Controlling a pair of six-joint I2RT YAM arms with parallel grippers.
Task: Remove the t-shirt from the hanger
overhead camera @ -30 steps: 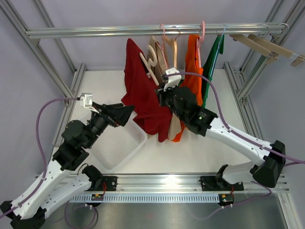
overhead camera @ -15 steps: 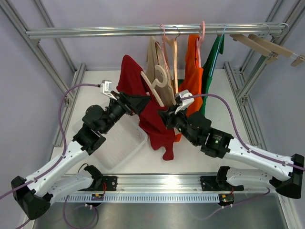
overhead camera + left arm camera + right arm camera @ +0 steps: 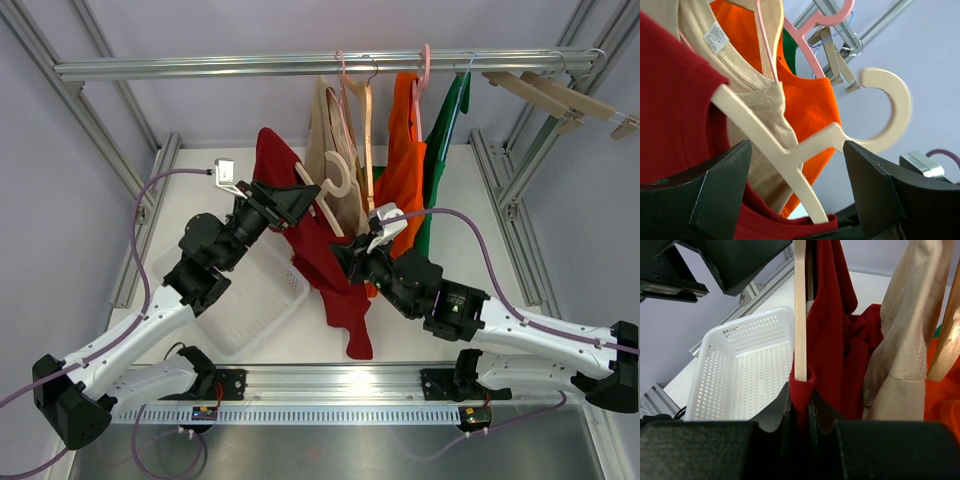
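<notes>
The red t-shirt (image 3: pixel 340 285) hangs on a cream hanger (image 3: pixel 330 178) that is off the rail and held low in front of the other clothes. My left gripper (image 3: pixel 298 203) is open, and the hanger's neck (image 3: pixel 752 127) sits between its spread fingers (image 3: pixel 722 192) without being clamped. My right gripper (image 3: pixel 343 262) is shut on the red t-shirt's edge (image 3: pixel 801 385), where one hanger arm (image 3: pixel 800 315) pokes out of the fabric. The rest of the shirt drapes down below the right gripper.
A white basket (image 3: pixel 262 308) sits on the table under the left arm and also shows in the right wrist view (image 3: pixel 735 365). Beige (image 3: pixel 345 130), orange (image 3: pixel 405 150) and green (image 3: pixel 447 120) shirts hang on the rail (image 3: pixel 200 66). Bare wooden hangers (image 3: pixel 560 95) hang far right.
The hanger with the red t-shirt has come down and forward from the rail. My right gripper pulled the shirt toward the near edge. My left gripper rose to the hanger's neck.
</notes>
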